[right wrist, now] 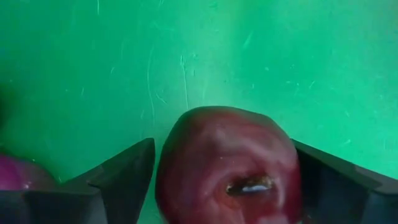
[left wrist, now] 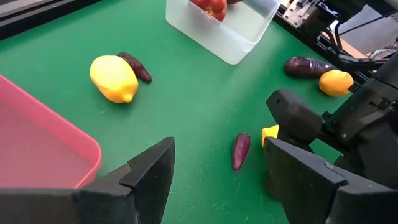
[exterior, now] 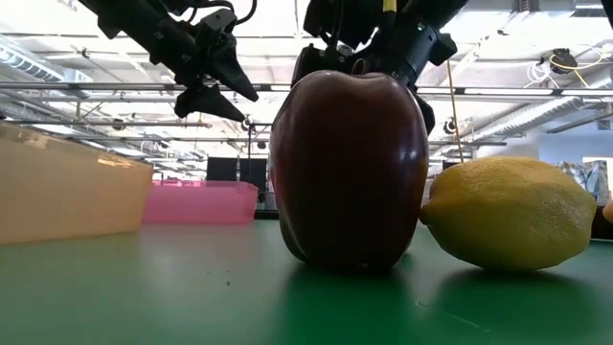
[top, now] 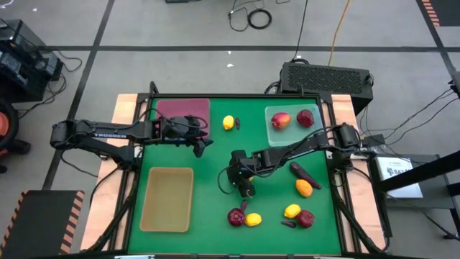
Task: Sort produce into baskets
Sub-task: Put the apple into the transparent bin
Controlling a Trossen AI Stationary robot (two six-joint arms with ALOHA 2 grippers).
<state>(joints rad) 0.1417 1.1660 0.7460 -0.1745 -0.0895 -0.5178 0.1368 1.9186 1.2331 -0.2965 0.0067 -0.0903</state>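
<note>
- high view: two apples (top: 292, 119) lay in the clear tray (top: 272, 133) at the far right of the desk (top: 208, 169). the maroon tray (top: 183, 109) far left and the tan tray (top: 167, 199) near left looked bare. loose on the green were a lemon (top: 228, 123) with a small dark piece beside it, a purple vegetable (top: 302, 172), an orange fruit (top: 304, 188), a dark apple (top: 236, 216) touching a second lemon (top: 252, 219), and a third lemon (top: 292, 211) beside another apple (top: 306, 218). i judged the sorting barely begun. the right tool (top: 244, 188) was at another apple, farther back than the dark one; the left tool (top: 200, 144) waited by the maroon tray.
- low view: the dark apple (exterior: 349, 172) stood on the desk with the lemon (exterior: 508, 213) against it, the right tool (exterior: 369, 38) behind it. behind lay a bright workshop with ceiling rails.
- left wrist view: the left tool (left wrist: 217, 180) stood open and empty over the green, with produce in view.
- right wrist view: the right tool (right wrist: 224, 180) had one finger (right wrist: 121, 171) on each side of another apple (right wrist: 227, 165), gripping it.
</note>
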